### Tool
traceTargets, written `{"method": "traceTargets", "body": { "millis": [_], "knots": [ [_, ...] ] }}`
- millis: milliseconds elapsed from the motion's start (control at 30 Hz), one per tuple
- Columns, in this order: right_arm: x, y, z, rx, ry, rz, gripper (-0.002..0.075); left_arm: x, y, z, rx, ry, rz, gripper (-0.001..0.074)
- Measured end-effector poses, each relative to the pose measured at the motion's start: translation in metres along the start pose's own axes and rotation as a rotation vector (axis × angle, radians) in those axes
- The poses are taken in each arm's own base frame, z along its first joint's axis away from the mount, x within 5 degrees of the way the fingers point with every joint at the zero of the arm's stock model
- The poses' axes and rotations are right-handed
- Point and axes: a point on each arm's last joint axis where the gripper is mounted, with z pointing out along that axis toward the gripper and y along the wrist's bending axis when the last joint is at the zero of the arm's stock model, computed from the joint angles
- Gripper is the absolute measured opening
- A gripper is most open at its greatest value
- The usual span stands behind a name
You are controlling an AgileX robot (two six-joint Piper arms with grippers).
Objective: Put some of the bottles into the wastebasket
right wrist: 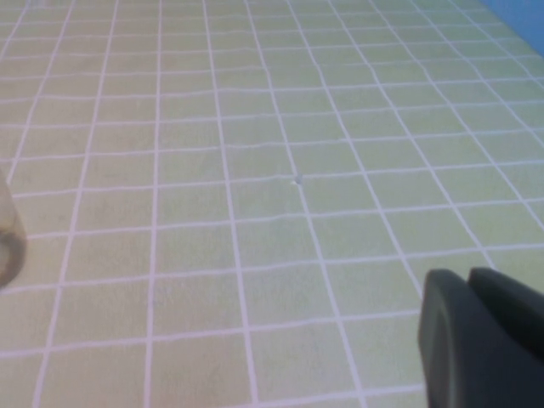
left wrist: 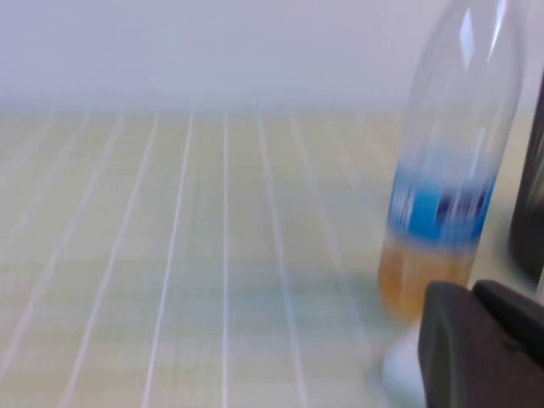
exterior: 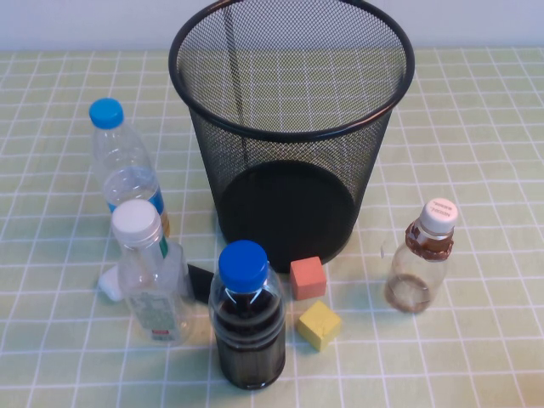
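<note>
Both bottles upright on table: labelled bottle left-front of wastebasket, rounded bottle right of it. Likely light, thin-walled, slick; grip mid-body, gently. My left gripper near blue-label bottle, right gripper over bare table. Jaw state: both shut, empty.

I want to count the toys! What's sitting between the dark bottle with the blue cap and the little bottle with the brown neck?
In the high view, two blocks: a red block and a yellow block. Neither tool shows there.
</note>
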Motion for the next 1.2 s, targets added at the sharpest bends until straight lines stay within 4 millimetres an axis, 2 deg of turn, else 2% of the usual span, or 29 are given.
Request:
{"method": "traceTargets", "body": {
  "millis": [233, 333, 567, 733, 867, 933, 1067, 1200],
  "knots": [
    [-0.019, 0.005, -0.002, -0.054, -0.218, 0.000, -0.0010, -0.034, -0.007, -0.007, 0.076, -0.387, 0.002, -0.0005],
    [-0.024, 0.006, -0.003, -0.067, -0.276, -0.004, -0.0010, -0.039, -0.008, -0.009, 0.086, -0.442, 0.003, -0.0005],
    [-0.025, 0.006, -0.004, -0.071, -0.293, -0.004, -0.0010, -0.045, -0.009, -0.012, 0.103, -0.521, -0.001, -0.0005],
    [-0.028, 0.007, -0.004, -0.078, -0.321, 0.000, -0.0010, -0.065, -0.013, -0.028, 0.164, -0.796, -0.019, -0.0005],
    [-0.037, 0.009, -0.008, -0.109, -0.429, 0.018, -0.0010, -0.077, -0.014, -0.039, 0.191, -0.921, -0.026, -0.0004],
    [-0.042, 0.011, -0.011, -0.126, -0.495, 0.020, -0.0010, -0.089, -0.015, -0.044, 0.192, -0.951, -0.024, -0.0005],
    [-0.048, 0.012, -0.015, -0.146, -0.571, 0.020, -0.0010, -0.127, -0.016, -0.061, 0.184, -0.979, -0.029, -0.0005],
    [-0.049, 0.012, -0.015, -0.149, -0.580, 0.022, -0.0010, -0.165, -0.016, -0.077, 0.144, -0.878, -0.040, -0.0005]
  ]
}}
